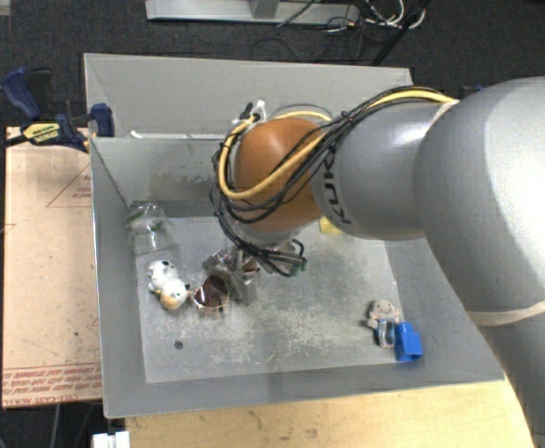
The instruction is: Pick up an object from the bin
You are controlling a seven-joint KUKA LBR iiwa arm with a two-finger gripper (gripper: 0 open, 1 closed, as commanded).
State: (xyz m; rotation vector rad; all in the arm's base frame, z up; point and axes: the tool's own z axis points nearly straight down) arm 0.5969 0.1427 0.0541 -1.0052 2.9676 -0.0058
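My gripper [228, 283] hovers just right of the white toy [167, 285], over a dark reddish thing [211, 295]; spread or pinched, can't tell. Off-centre, I'd knock it away.

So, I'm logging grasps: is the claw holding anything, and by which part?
Cannot be told. The claw is down at a small dark red thing beside a white toy, but a grip on it isn't visible.

Clear plastic item [146, 224] back-left; white-and-tan toy [165, 285] just in front of it; blue block [408, 341] touching small grey figure [381, 315] front-right.
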